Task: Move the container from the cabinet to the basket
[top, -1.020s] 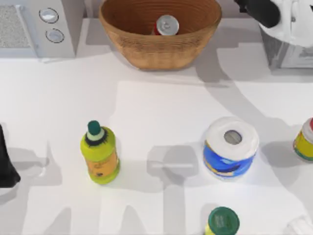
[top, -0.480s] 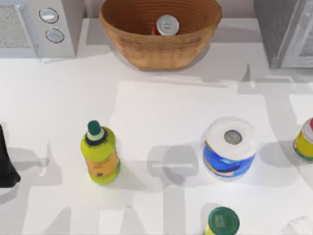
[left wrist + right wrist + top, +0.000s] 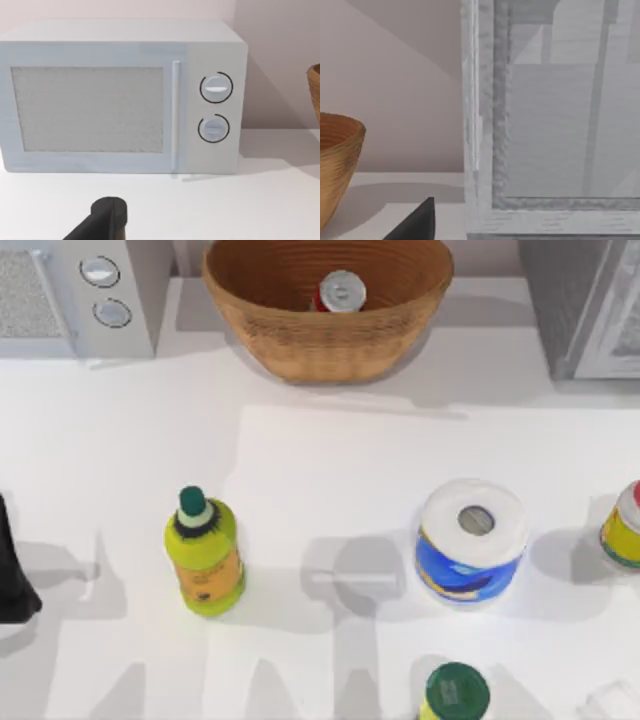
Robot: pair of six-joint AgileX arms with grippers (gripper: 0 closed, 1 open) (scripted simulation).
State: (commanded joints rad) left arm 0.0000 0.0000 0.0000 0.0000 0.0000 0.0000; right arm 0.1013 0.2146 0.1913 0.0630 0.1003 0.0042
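Can first: the small red can with the shiny silver top (image 3: 341,291) sits inside the big brown woven basket (image 3: 300,345), near the basket's back wall. It is not in the tall grey cabinet with the pale front (image 3: 580,310), which stands just to the right of the basket. So I think the moving part of the job is done.

My left arm (image 3: 15,570) is parked well away from the basket, low at the left edge of the white tabletop (image 3: 330,460). I see a dark bit of the left gripper (image 3: 102,220) in the left wrist view, looking at the white box with two round knobs (image 3: 120,97). I cannot tell how wide it is open.

A dark tip of my right gripper (image 3: 417,220) shows in the right wrist view, between the basket and the cabinet. I cannot tell its opening either, and I see nothing in it.

Next, I think both arms only need to rest away from the basket, without bumping the yellow-green bottle (image 3: 204,555) or the paper roll (image 3: 471,540).
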